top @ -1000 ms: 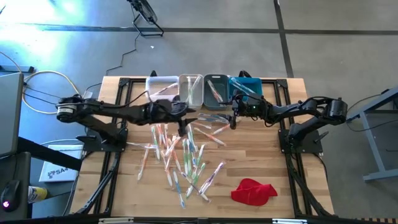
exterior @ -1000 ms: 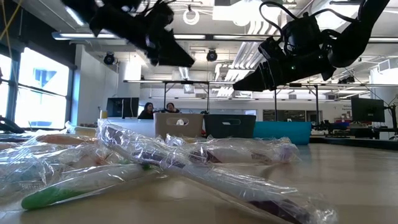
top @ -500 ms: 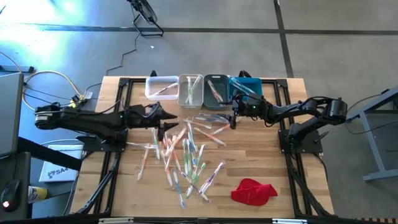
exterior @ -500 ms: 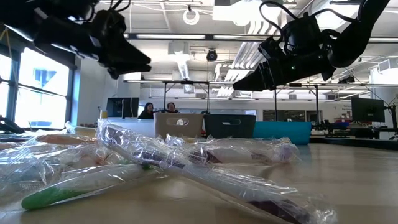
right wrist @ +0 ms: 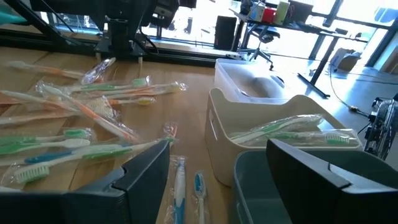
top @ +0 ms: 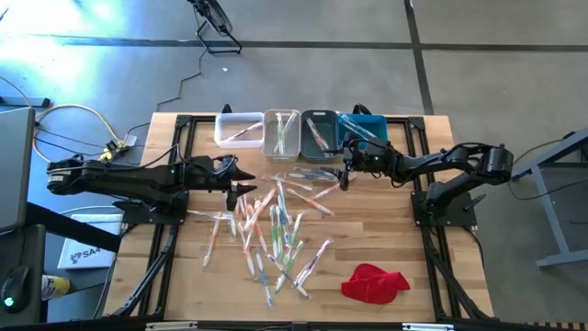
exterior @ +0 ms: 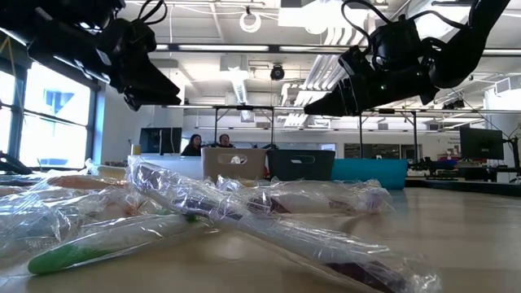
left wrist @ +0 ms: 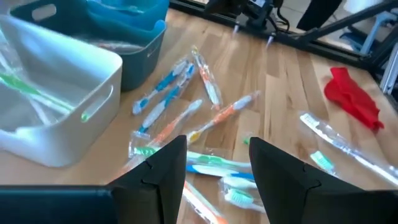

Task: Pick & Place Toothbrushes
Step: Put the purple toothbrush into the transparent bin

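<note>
Wooden planks make the table [top: 386,230], which stands on a grey floor, and in the low view a big office room with bright ceiling lights is behind it, where two people [exterior: 205,144] sit at desks far away. Four small bins stand in a row at the far edge of the table: a white bin [top: 238,129], a beige bin [top: 281,132], a grey bin [top: 319,132] and a blue bin [top: 360,129], and each one has one or two wrapped toothbrushes inside. Most of the toothbrushes [top: 271,225] lie scattered in a loose pile on the middle of the table, crossing one over another in their clear wrappers. A red cloth [top: 374,281] lies near the front right corner, well apart from the pile. The left gripper [top: 241,182] hangs over the left edge of the pile, its fingers [left wrist: 163,168] are spread apart and hold nothing. The right gripper [top: 346,175] hovers just in front of the grey and blue bins, near the far right end of the pile, also with its fingers spread and empty.
</note>
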Available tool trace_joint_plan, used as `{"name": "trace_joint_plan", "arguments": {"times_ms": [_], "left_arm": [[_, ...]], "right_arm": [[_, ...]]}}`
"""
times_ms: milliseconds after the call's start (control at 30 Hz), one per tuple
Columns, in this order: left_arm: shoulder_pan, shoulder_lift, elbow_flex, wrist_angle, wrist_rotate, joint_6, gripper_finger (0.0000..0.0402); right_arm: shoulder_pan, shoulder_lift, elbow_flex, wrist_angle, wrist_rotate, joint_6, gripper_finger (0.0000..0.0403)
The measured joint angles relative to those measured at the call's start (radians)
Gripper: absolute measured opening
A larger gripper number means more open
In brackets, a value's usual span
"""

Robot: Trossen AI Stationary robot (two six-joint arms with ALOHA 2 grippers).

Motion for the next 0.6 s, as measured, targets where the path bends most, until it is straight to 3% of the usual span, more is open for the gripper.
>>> {"name": "trace_joint_plan", "arguments": {"times_ms": [133, 400, 600], "left_arm": [[0.000, 0.000, 0.000, 0.000, 0.054, -0.106, 0.0171], [0.000, 0.000, 0.000, 0.002, 0.357, -0.344, 0.0171], [-0.012, 0.001, 0.000, -0.028, 0.396, -0.413, 0.0171]], "right_arm": [[0.000, 0.000, 0.000, 0.008, -0.002, 0.000, 0.0261], [0.000, 0.000, 0.000, 0.008, -0.002, 0.001, 0.0261], [0.000, 0.000, 0.000, 0.008, -0.003, 0.002, 0.0261]]}}
